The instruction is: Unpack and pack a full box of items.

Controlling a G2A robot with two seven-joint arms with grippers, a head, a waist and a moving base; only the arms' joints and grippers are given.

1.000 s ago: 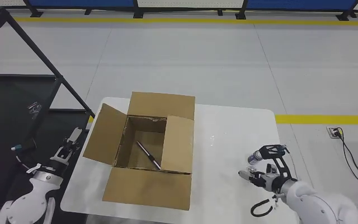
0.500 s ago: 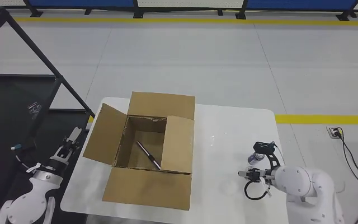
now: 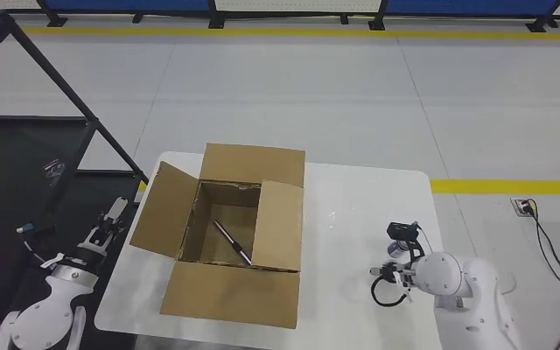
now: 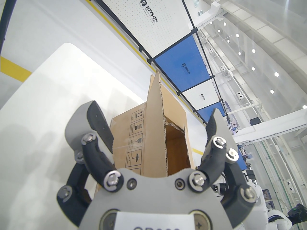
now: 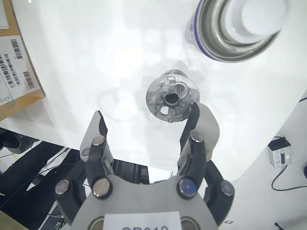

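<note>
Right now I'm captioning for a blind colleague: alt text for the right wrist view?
An open claw hangs over a white table, a small round metal part beside one fingertip. A spray can with a white cap stands beyond it, and a labelled cardboard box corner sits off to the side.

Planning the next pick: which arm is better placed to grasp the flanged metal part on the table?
Right. The right gripper hangs open just over the flanged metal part, beside the spray can. The left gripper, also open, is on the cardboard box's other side.
</note>
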